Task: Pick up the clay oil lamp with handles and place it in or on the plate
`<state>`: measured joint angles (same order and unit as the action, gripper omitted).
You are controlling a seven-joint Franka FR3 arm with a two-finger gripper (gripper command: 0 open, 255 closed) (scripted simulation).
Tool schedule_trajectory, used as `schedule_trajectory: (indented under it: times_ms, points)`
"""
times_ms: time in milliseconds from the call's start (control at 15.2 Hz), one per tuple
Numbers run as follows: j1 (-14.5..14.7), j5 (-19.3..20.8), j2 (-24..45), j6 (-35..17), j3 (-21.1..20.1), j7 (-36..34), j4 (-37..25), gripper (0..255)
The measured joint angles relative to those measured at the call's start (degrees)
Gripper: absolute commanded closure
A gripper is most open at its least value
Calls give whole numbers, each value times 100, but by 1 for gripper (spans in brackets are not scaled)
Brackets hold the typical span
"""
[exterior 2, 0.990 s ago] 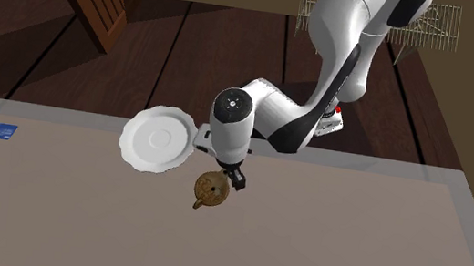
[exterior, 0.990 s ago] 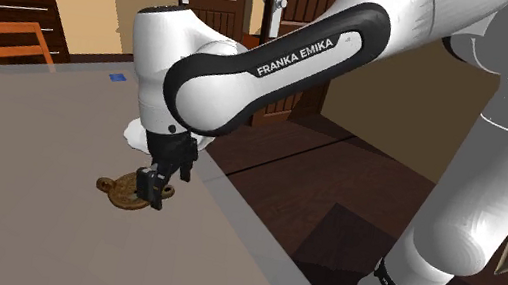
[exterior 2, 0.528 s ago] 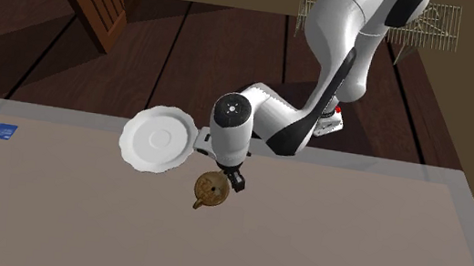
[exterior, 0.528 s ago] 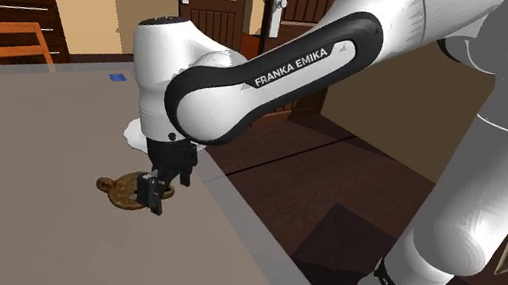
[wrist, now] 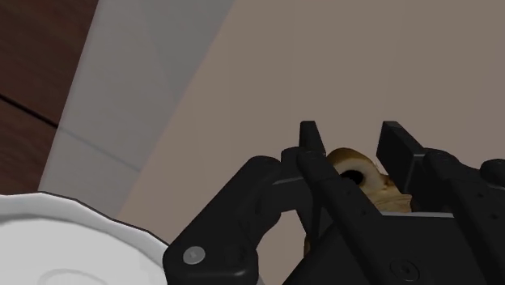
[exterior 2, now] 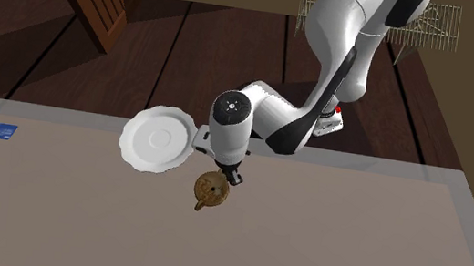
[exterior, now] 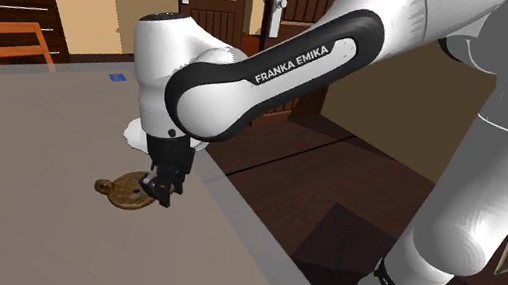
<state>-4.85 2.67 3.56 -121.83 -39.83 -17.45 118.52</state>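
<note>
Oil lamp [exterior: 126, 194], brown and low, rests on the grey-beige table [exterior: 28, 157] at the lower left of centre in the shoulder view, close to the table's near edge. The black gripper [exterior: 157, 190] points down onto the side of the lamp nearest that edge. In the wrist view the gripper [wrist: 352, 133] has its 2 fingers [wrist: 311, 150] open on either side of part of the oil lamp [wrist: 356, 174], not pinching it, and the dark round hole in the lamp's top shows between them.

In the second exterior view the oil lamp [exterior 2: 209, 189] lies just left of the frame's centre, its spout aimed toward the lower left, with the gripper [exterior 2: 232, 176] at its upper right side. The lamp is on the table [exterior 2: 352, 232], not raised.

A white plate [exterior 2: 130, 139] with a scalloped rim sits just up and to the left of the lamp in that view, near the table's far edge and apart from the lamp. In the shoulder view a slice of the plate [exterior: 130, 133] shows behind the arm's wrist, and in the wrist view its rim [wrist: 65, 235] curves beside the left finger.

1 small blue card [exterior 2: 0, 131] lies at the far left of the table.
</note>
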Motion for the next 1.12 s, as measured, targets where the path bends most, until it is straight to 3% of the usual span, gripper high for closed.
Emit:
schedule_trajectory:
  times_ms: [330,1122]
  points:
    - [6,-12,7,34,-7,4,-17,255]
    - [-31,-297,-344,873,-4,194,-556,255]
